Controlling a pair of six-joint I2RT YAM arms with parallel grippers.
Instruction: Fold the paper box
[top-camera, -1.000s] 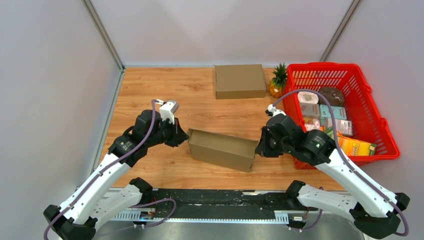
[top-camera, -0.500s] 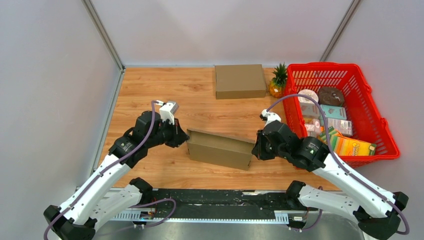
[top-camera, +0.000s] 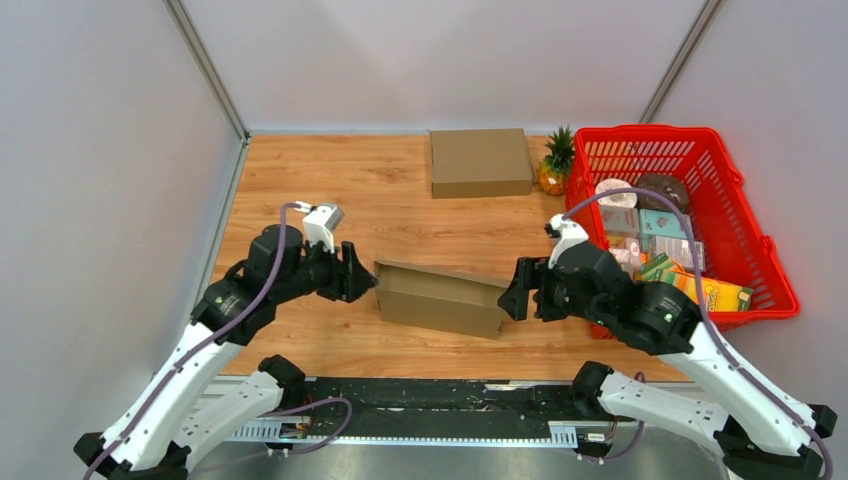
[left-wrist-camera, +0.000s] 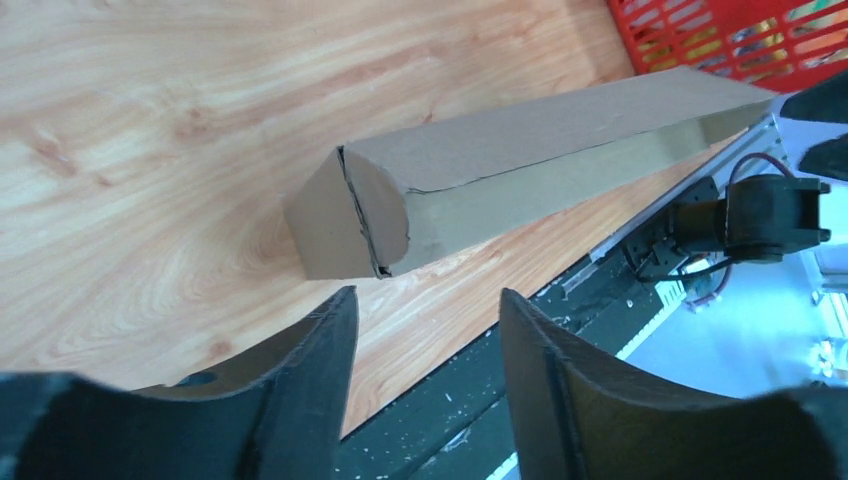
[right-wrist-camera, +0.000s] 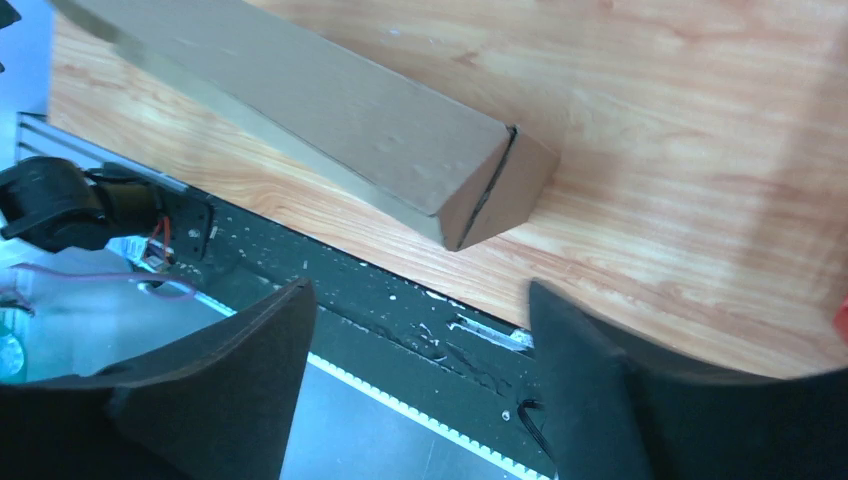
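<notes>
Robotics lab test cell, grey partition walls (top-camera: 100, 150), wooden tabletop (top-camera: 390, 200), black mounting rail (top-camera: 430, 398), red grocery basket (top-camera: 645, 131)

A red basket (top-camera: 650, 145) of groceries (top-camera: 660, 225), perhaps snacks, beside a pineapple (top-camera: 553, 170).

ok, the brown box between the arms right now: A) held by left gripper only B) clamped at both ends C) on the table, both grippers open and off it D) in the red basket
C: the box rests on the table, with the left gripper and right gripper both open and clear of its ends.
</notes>
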